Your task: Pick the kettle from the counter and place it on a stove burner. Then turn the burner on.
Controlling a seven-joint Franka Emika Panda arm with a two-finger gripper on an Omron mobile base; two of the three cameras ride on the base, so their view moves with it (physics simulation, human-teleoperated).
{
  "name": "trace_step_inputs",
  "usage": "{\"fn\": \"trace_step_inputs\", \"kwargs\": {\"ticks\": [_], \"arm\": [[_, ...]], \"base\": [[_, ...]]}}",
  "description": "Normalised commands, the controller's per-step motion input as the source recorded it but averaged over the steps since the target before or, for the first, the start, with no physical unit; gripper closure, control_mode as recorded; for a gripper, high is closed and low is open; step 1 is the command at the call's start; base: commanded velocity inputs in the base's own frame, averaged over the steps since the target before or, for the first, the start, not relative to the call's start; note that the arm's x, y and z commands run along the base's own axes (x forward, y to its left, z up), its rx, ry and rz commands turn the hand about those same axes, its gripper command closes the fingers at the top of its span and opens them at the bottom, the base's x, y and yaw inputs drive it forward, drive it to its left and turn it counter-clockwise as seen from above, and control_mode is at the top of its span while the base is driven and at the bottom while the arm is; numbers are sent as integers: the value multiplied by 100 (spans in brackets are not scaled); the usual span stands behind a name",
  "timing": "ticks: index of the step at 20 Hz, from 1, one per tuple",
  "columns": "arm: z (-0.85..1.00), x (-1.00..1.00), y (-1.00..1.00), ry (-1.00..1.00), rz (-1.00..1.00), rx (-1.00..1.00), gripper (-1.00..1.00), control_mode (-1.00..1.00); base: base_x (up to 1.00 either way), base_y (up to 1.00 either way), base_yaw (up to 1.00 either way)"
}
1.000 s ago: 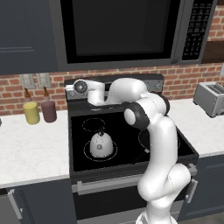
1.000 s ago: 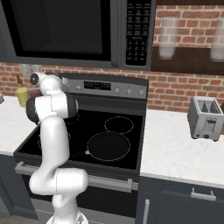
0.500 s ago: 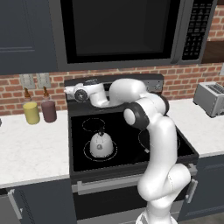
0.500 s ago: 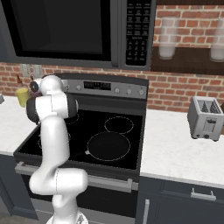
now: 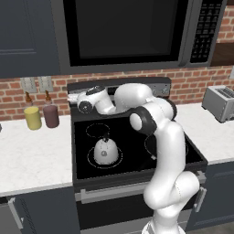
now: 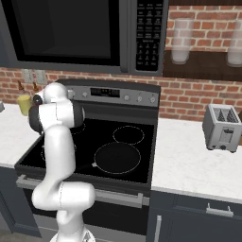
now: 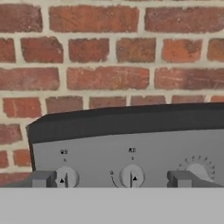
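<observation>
— What stands around the stove (image 5: 137, 151)?

— On the white surface (image 5: 32, 155) at the left of the left base view, two bottles: a yellow bottle (image 5: 33, 116) and a maroon bottle (image 5: 50, 114). At the far right, one toaster (image 5: 220, 102).

— And the kettle (image 5: 105, 150)?

— Upright on the front-left ring, handle on top, round mark facing the camera.

— The fingers (image 7: 111, 179)?

— Spread apart, holding nothing, facing the grey back panel (image 7: 131, 153). Two knobs sit between the tips; three knobs probably show, the rightmost half hidden.
</observation>
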Motion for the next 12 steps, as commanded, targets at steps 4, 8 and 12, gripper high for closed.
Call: {"fn": "trace_step_inputs", "kwargs": {"ticks": [4,8,12], "arm": [[-1,-9,4,0,0,0,-100,-100],[-9,0,36,0,0,-2,-100,-100],[-11,0,41,0,0,-6,-100,-100]], "base": [[0,0,0],[0,0,0],[0,0,0]]}}
